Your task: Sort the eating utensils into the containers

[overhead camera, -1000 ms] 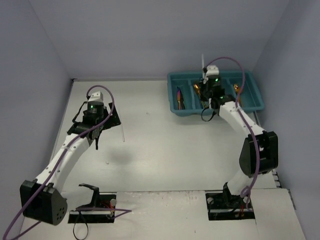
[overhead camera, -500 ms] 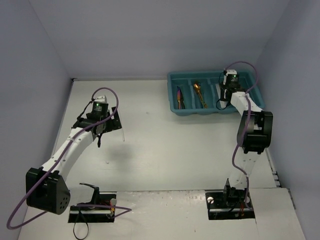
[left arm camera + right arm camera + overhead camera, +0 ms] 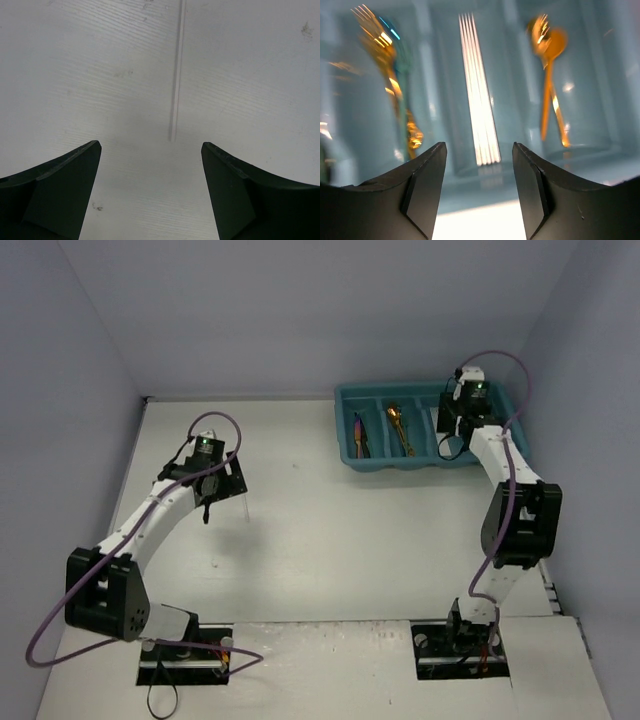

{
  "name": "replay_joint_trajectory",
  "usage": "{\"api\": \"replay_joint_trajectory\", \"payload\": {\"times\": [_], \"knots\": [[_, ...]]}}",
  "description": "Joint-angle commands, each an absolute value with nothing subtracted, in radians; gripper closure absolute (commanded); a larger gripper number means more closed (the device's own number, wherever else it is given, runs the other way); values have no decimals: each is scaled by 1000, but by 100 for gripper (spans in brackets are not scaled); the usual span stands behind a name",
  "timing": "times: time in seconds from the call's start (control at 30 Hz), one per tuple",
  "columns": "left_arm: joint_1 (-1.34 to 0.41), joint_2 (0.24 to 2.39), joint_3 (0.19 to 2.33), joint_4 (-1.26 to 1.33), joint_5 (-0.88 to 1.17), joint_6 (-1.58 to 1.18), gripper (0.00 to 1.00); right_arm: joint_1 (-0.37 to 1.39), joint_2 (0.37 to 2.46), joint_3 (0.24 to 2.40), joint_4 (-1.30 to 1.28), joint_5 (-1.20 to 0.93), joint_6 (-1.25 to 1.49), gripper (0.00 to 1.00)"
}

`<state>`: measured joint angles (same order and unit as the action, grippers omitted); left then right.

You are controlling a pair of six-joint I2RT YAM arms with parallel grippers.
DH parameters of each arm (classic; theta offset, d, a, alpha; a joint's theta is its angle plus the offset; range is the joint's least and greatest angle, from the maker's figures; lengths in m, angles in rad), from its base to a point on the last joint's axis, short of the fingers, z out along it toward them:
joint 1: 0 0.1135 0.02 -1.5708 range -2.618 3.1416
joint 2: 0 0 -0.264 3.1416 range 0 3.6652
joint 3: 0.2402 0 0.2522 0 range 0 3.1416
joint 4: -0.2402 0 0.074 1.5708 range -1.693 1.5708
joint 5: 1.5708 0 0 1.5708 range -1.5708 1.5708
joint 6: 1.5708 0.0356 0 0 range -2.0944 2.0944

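**Fig.** White table [image 3: 330,540] w/ teal tray [image 3: 343,440] at far right. R gripper [image 3: 479,147] hangs over the tray, jaws parted, nothing between them. White chopsticks [image 3: 479,110] lie lengthwise in the slot below, w/ gold spoons [image 3: 547,45] and forks [image 3: 387,45] in slots either side. L gripper [image 3: 150,147] hovers over bare table, well apart from tray, jaws spread wide, empty. Key relation: the loose white chopstick [image 3: 176,75] lies just ahead of L gripper. Its long axis runs straight away from the gripper, w/ near end slightly right of jaw centreline. L arm is much the nearer; the pick prob. needs a short fwd advance.
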<state>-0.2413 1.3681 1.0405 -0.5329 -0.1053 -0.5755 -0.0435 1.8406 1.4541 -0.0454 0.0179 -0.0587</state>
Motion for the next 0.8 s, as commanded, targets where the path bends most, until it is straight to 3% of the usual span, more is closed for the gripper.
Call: {"api": "replay_joint_trajectory", "payload": {"times": [0.0,0.37,0.77], "knots": [[-244,1474,1146,-509,-135,-649,24,-6,1550,1413,3,40,56,47],[-244,1725,1310,-506,-110,-633,50,171,1337,1254,3,34,111,46],[-242,1868,1354,-509,-103,-618,63,191,1282,1191,3,12,111,44]]}}
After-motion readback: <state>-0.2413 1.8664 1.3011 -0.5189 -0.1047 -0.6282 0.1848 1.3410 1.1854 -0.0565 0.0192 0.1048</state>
